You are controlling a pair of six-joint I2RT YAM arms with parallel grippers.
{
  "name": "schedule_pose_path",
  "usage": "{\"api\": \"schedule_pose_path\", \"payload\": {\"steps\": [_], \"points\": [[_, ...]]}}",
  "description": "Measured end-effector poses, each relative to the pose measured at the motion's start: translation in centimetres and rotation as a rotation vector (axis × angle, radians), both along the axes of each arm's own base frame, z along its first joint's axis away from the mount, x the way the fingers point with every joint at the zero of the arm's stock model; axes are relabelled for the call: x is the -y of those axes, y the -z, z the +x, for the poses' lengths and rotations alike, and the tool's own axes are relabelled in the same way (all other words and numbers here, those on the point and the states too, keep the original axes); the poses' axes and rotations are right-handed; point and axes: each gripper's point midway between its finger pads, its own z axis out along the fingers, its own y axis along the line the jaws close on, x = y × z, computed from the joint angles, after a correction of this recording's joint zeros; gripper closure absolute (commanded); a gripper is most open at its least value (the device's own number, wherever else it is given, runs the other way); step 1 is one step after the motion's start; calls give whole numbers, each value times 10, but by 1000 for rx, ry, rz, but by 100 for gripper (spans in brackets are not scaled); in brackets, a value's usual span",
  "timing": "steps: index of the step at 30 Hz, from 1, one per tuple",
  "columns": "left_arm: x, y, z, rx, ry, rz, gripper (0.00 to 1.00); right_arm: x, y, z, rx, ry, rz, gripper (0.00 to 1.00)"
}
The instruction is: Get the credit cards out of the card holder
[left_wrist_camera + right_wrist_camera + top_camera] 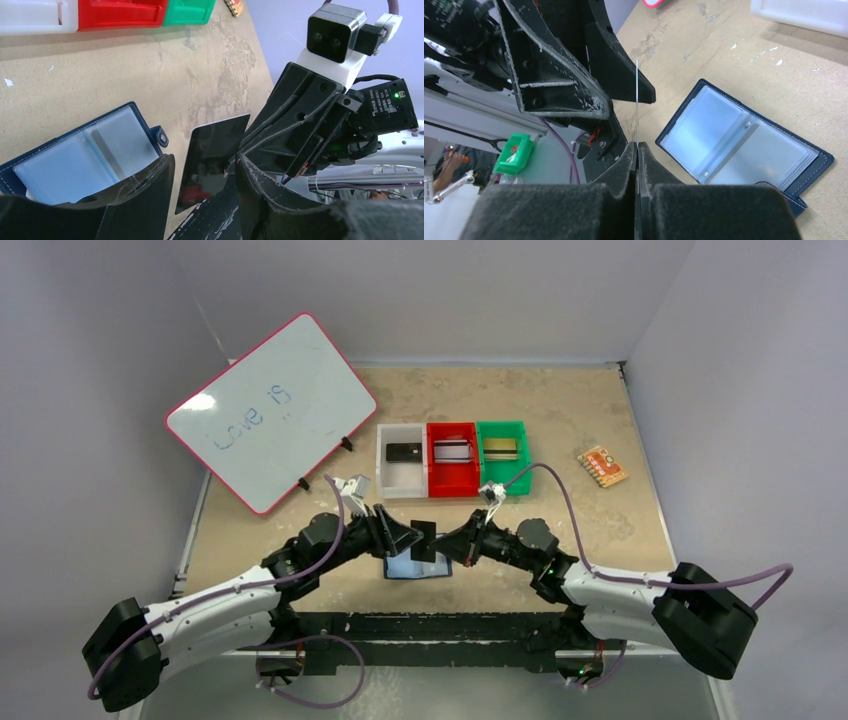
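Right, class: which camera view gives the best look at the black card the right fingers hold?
The left wrist view: the black card shows its flat face. The right wrist view catches it edge-on, a thin line; the top view shows only a small dark patch.

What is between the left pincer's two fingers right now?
A dark card, held by the shut right pincer, stands in the gap of the open left pincer. The left wrist view shows it best.
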Motion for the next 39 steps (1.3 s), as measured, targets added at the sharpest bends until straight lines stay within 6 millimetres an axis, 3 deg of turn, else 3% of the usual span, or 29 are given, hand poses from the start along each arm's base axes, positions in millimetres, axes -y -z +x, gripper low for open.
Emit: {"api": "schedule_pose_path", "payload": {"steps": [5, 13, 25, 29, 33, 39], "points": [[4, 4, -3, -21, 20, -14, 59, 0, -5, 1, -15, 14, 20, 100], [6, 13, -5, -52, 29, -5, 81, 1, -4, 6, -49, 49, 31, 95], [5, 20, -7, -64, 37, 3, 85, 1, 3, 12, -89, 75, 22, 92], [5, 21, -7, -64, 36, 3, 85, 0, 2, 12, -95, 77, 28, 92], [5, 19, -7, -59, 36, -2, 82, 0, 0, 13, -93, 77, 39, 100], [2, 21, -6, -60, 25, 10, 54, -2, -7, 13, -83, 74, 59, 100]]}}
